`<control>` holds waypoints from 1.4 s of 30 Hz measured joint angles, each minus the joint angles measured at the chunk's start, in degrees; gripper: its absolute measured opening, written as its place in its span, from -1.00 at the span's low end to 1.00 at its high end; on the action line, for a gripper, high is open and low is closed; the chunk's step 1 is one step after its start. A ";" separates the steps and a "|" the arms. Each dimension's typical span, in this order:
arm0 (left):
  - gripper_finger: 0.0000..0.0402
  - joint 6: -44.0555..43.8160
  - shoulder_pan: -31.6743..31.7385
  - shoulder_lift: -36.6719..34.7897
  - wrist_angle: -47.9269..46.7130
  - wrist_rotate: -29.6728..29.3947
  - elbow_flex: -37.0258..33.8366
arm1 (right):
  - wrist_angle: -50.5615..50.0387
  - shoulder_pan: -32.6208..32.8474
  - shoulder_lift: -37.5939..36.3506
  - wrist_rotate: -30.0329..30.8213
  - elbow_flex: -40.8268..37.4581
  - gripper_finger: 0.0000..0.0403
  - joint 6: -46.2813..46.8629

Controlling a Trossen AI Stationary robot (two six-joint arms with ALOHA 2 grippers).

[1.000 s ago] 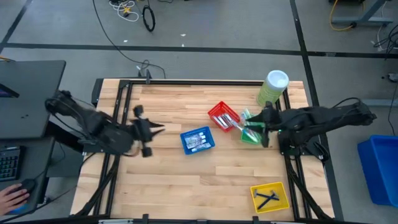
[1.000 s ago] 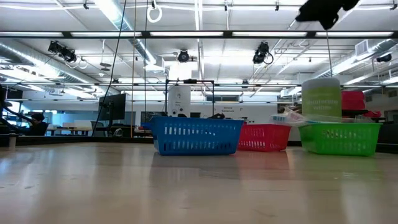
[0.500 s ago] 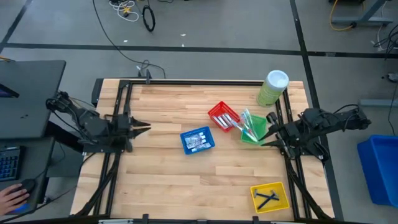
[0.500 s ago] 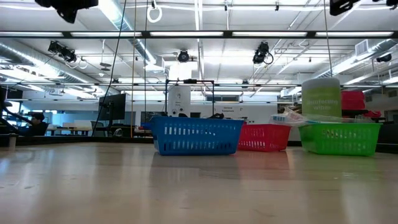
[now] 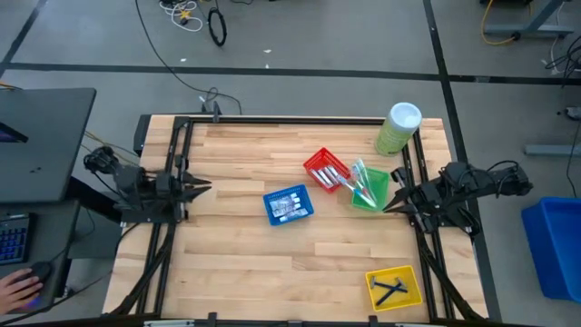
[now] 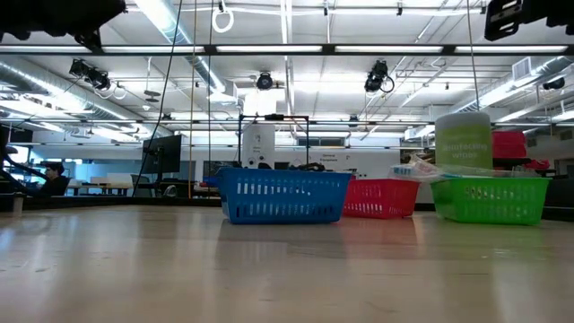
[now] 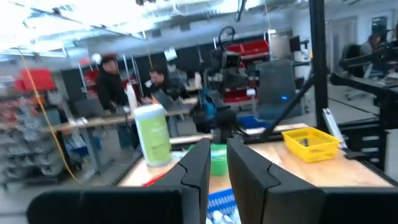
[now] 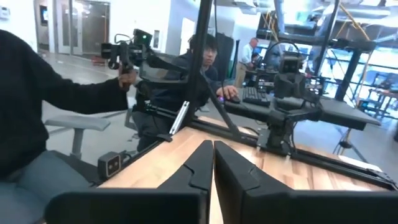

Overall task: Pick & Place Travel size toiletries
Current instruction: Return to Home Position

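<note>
Both arms sit pulled back at the surface (image 5: 245, 272) edges: left hand (image 5: 205, 188) nearly clenched and empty, right hand (image 5: 388, 205) clenched empty beside the green basket (image 5: 379, 193) of toothbrushes (image 5: 362, 184).

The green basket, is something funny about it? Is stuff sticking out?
Yes. The toothbrushes in the green basket lie slanted, and their ends poke over its rim toward the red basket. The toiletries in the blue basket and the razors in the yellow basket lie fully inside.
</note>
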 joint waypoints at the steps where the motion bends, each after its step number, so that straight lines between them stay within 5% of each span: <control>1: -0.70 1.23 0.07 -0.64 1.62 -0.35 -1.10 | -0.07 -0.35 -0.38 0.00 -0.41 -0.91 0.05; 11: -0.70 2.17 3.82 -0.43 3.75 -3.11 -5.55 | -0.18 -3.60 -1.21 6.34 -5.19 -0.98 2.12; 19: -0.70 -0.19 6.69 -0.43 0.54 4.60 -5.53 | -0.23 -5.85 -1.47 6.25 -7.48 -0.99 2.59; 42: -0.70 -4.44 7.78 -0.41 6.61 8.17 -12.94 | 2.91 -10.76 -7.10 6.12 -14.61 -1.00 3.92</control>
